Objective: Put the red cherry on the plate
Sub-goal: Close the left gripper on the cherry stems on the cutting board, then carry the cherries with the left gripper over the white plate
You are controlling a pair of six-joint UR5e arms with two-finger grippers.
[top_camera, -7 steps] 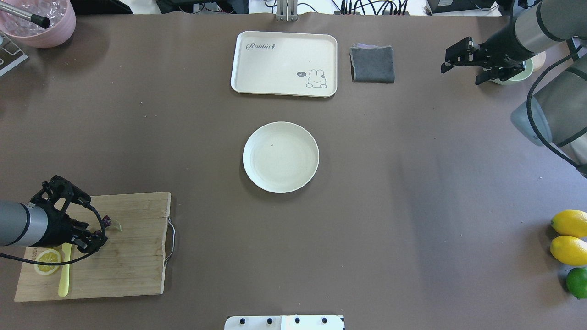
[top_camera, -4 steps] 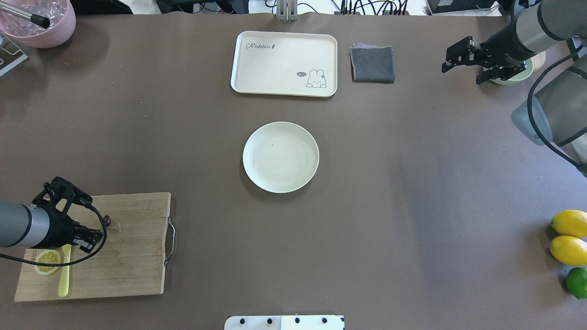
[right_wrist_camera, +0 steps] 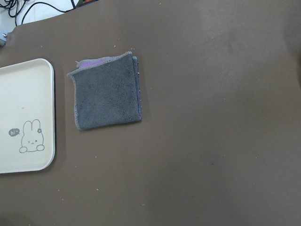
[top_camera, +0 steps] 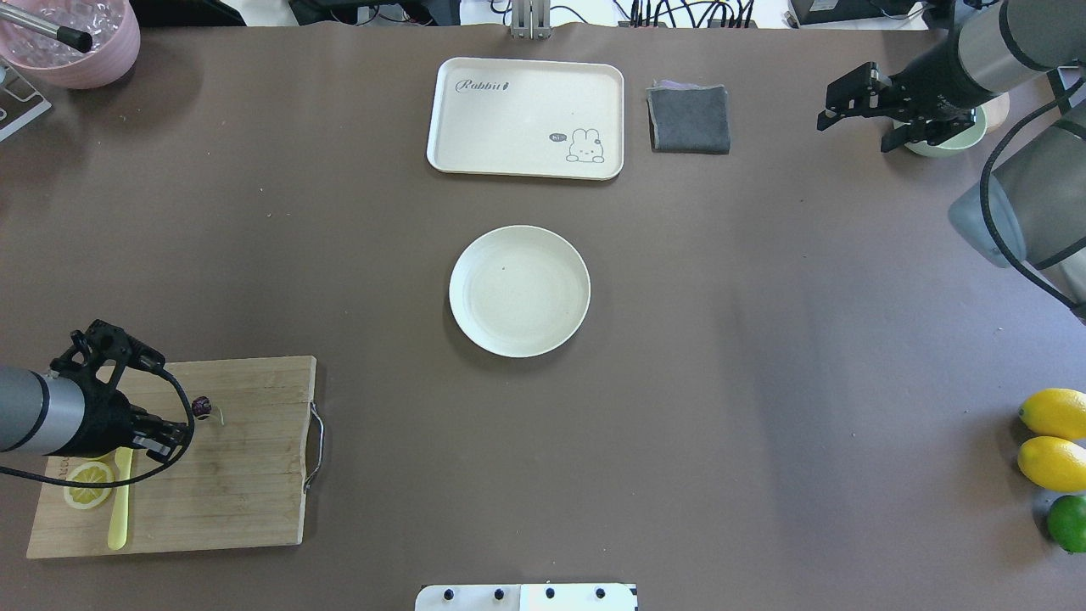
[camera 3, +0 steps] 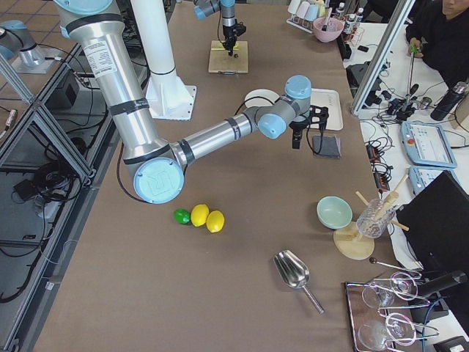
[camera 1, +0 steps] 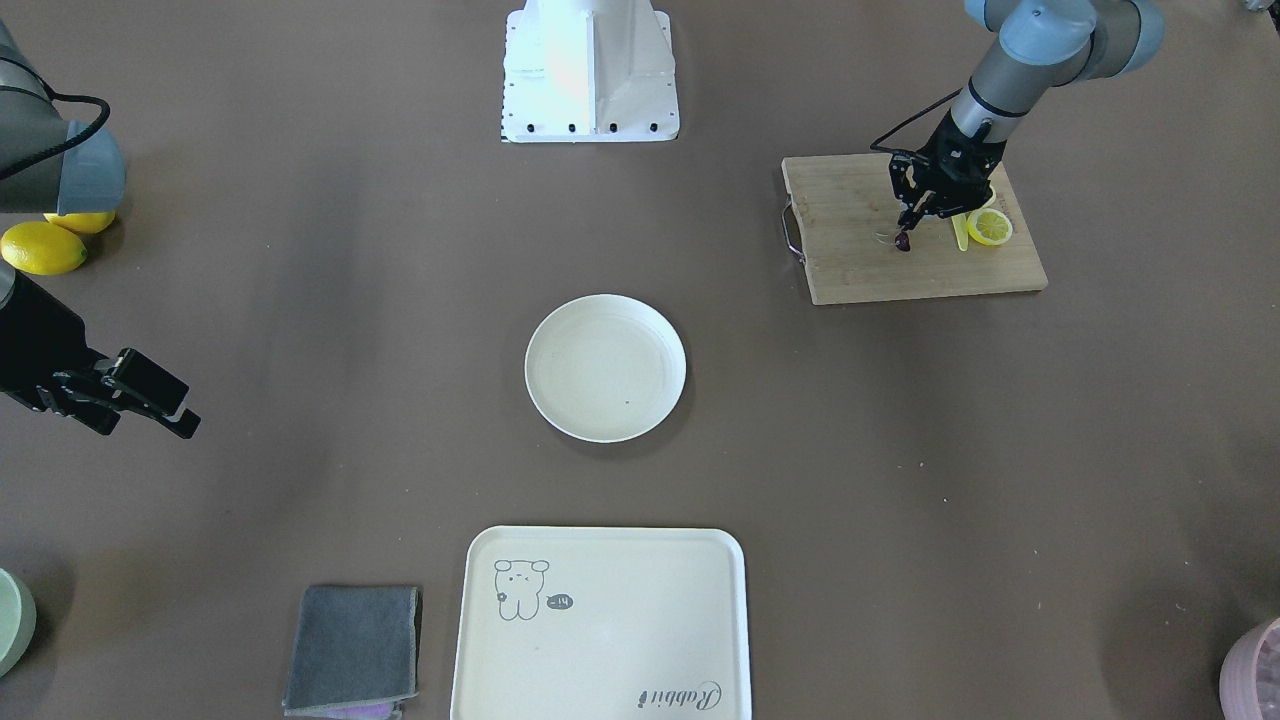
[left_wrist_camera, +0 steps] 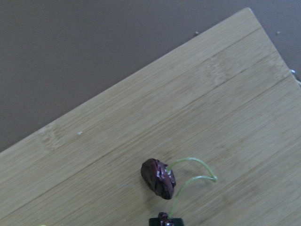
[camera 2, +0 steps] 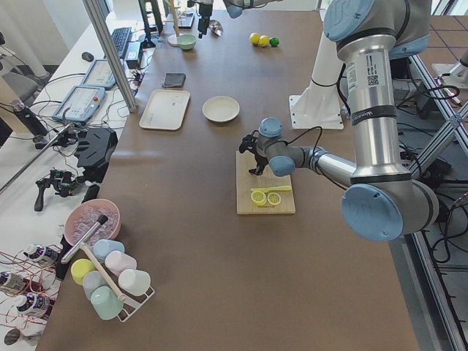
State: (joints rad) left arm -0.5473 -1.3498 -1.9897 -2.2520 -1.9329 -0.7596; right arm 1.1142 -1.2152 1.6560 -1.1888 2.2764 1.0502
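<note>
Left pincer, closed to a sliver, pinches one fruit of the red cherry at the cutting board, its twin dangling just beyond the tips. The plate, well away, lies bare: carry and release are yet to come. Right pincer hangs open, empty.

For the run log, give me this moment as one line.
left pincer: shut on red cherry, over cutting board | right pincer: open | plate: empty

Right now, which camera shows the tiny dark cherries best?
The left wrist-mounted view: the dark maroon cherry pair shows close up, pale green stems clear. Overhead and front-facing views show only a dark speck; side views hardly that; the right wrist view misses it.
</note>
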